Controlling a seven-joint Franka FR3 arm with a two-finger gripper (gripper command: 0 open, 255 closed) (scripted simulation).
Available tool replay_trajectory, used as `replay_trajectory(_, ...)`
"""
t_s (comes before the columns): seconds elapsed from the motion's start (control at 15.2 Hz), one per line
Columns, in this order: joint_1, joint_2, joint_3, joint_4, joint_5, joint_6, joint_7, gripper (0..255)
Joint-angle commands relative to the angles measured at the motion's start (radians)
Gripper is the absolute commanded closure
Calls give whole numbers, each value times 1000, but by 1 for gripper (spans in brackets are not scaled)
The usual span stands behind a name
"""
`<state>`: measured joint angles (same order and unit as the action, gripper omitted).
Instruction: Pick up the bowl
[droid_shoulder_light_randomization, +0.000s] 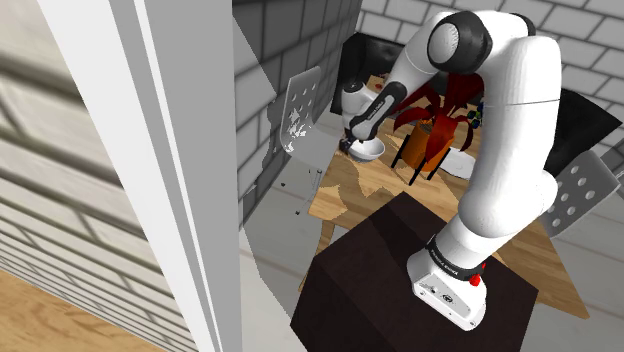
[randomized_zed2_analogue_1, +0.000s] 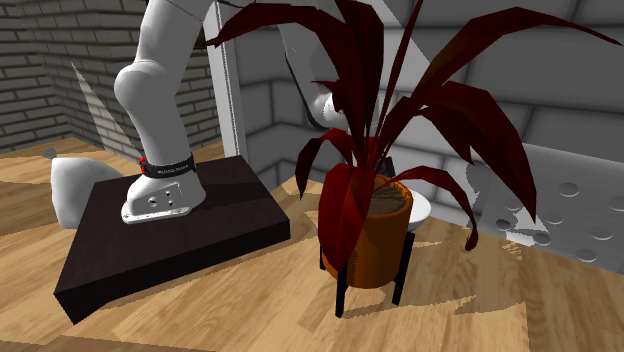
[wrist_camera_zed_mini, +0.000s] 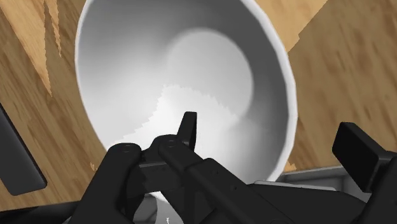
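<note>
Gripper (wrist_camera_zed_mini: 272, 136), fingers (wrist_camera_zed_mini: 188, 127) apart, straddles white bowl (wrist_camera_zed_mini: 191, 57) rim — one inside.

White arm (droid_shoulder_light_randomization: 510, 150) bent low over a white bowl (droid_shoulder_light_randomization: 372, 152) on the wooden surface (droid_shoulder_light_randomization: 350, 192).
The arm rises from a dark box stand (droid_shoulder_light_randomization: 370, 285) at the surface's near edge and arches over to the far corner on the shoulder view's left. There the black claw (droid_shoulder_light_randomization: 350, 143) is down at the bowl's rim. Just beside the bowl, further along the far edge, a plant with dark red leaves (droid_shoulder_light_randomization: 445, 98) stands in an orange pot (droid_shoulder_light_randomization: 430, 140) on thin black legs. A grey panel with holes (droid_shoulder_light_randomization: 300, 105) stands past the corner by the bowl, and a second holed panel (droid_shoulder_light_randomization: 585, 190) stands off the opposite edge. Grey brick wall (droid_shoulder_light_randomization: 270, 60) lies behind.
</note>
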<state>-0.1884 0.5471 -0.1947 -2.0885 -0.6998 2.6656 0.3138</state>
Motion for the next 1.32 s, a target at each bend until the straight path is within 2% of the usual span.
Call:
replay_trajectory(0.0, 5, 27, -5, 9, -9, 16, 16, 0)
replay_trajectory(0.26, 9, 60, -12, 21, -19, 37, 34, 0)
replay_trajectory(0.33, 9, 61, -13, 21, -19, 37, 35, 255)
replay_trajectory(0.92, 9, 60, -12, 21, -19, 37, 34, 255)
replay_trajectory(1.25, 0, -4, 1, -1, 1, -4, -1, 255)
